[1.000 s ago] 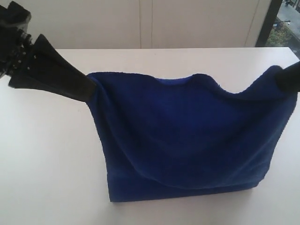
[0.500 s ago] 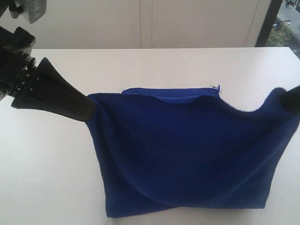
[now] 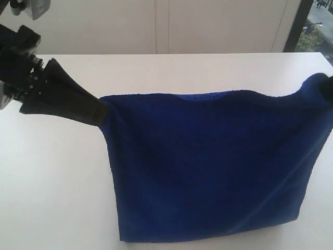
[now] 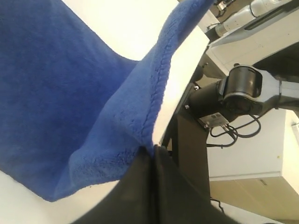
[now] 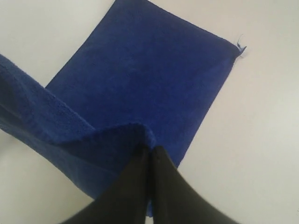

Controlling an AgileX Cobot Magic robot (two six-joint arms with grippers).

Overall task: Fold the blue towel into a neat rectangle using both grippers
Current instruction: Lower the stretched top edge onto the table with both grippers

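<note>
Though exterior view nearly hides right gripper (image 5: 150,150), its wrist view shows it clamped on blue towel (image 3: 208,166) corner; left gripper (image 3: 102,112) pinches other corner; towel's long axis runs left-right.

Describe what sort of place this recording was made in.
Likely a robotics lab or test room: a plain white table carrying the blue towel, a dark jointed robot arm with loose cables beside it, and bare pale wall panels behind.
</note>
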